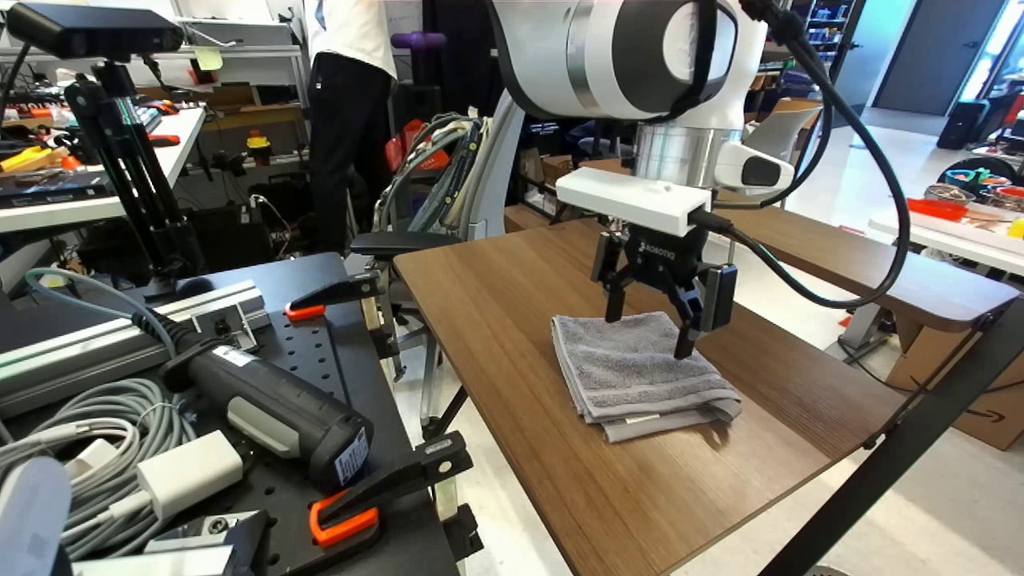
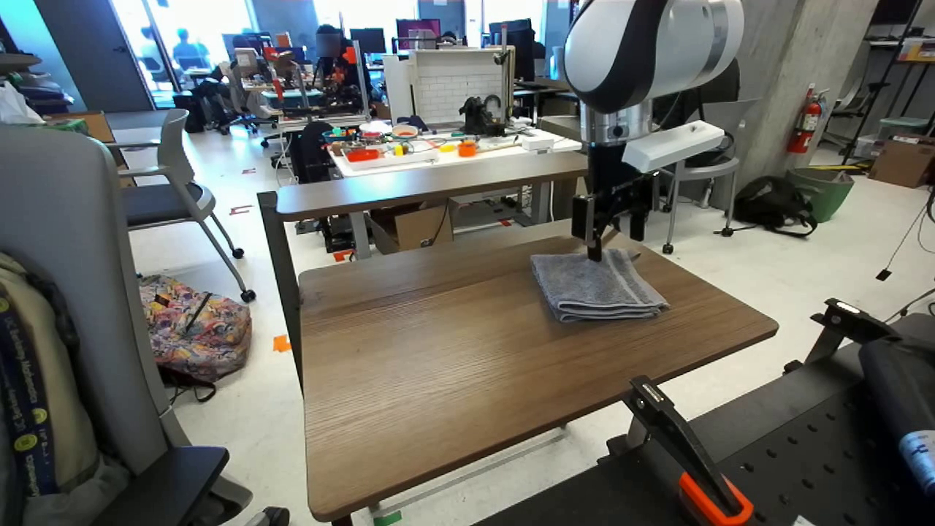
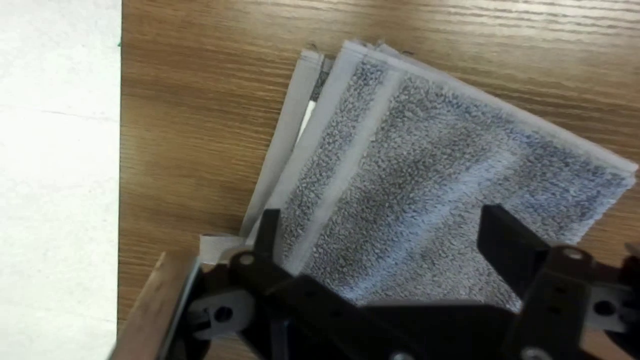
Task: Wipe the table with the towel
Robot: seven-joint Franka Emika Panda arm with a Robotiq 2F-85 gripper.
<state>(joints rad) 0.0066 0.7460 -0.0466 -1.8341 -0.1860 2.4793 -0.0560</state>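
The grey towel (image 1: 632, 368) lies folded in layers on the brown wood-grain table (image 1: 496, 320). In an exterior view the towel (image 2: 603, 288) is near one end of the table (image 2: 438, 365). My gripper (image 1: 649, 334) points down over the towel with its fingers spread apart and nothing between them. Its fingertips are at or just above the cloth; I cannot tell if they touch. In the wrist view the gripper (image 3: 382, 215) has its two black fingers over the towel (image 3: 425, 165), one near its banded edge. The towel's near part is hidden behind the gripper.
A narrower wooden table (image 2: 438, 179) stands along one side, joined near a dark post (image 1: 896, 456). A black perforated bench (image 1: 320, 376) with orange-tipped clamps (image 1: 344, 516) and a black handheld device (image 1: 272, 408) stands near. A grey chair (image 1: 488, 176) is beside the table.
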